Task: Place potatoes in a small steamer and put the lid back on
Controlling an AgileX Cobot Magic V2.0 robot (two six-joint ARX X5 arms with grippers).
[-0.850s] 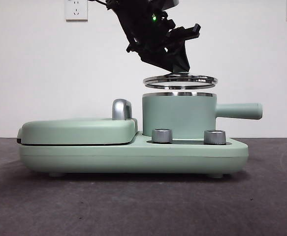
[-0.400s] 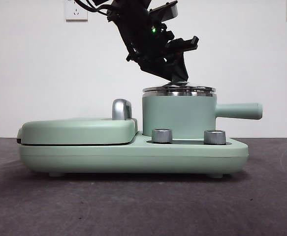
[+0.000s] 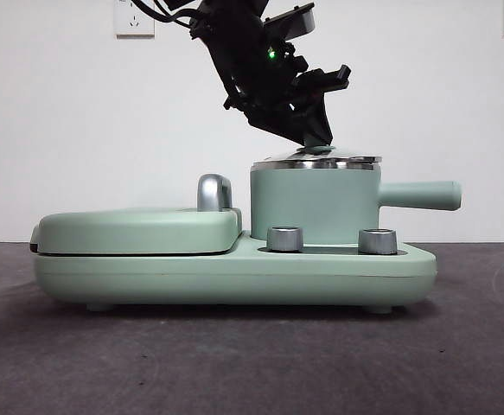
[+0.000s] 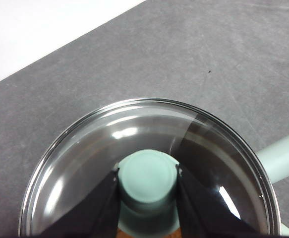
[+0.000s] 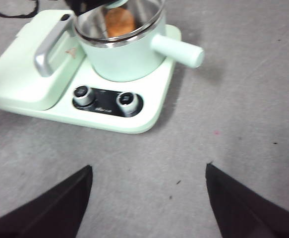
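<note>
The small steamer (image 3: 314, 203) stands on the right half of the mint-green cooker base, its long handle (image 3: 420, 195) pointing right. The glass lid (image 3: 316, 159) lies on the steamer's steel rim. My left gripper (image 3: 314, 138) comes down from above and is shut on the lid's green knob (image 4: 147, 176). Through the lid (image 4: 85, 163) only a sliver of orange shows. In the right wrist view the potato (image 5: 119, 21) lies inside the steamer (image 5: 124, 54). My right gripper (image 5: 148, 167) hangs open over the bare table in front of the cooker, holding nothing.
The flat lidded griddle (image 3: 139, 229) with its chrome handle (image 3: 214, 192) fills the left half of the base. Two steel dials (image 3: 284, 239) (image 3: 377, 240) sit on the base's front. A white wall with sockets stands behind.
My left gripper has lowered the lid from a little above the steamer down onto its rim. The right arm has not moved.
</note>
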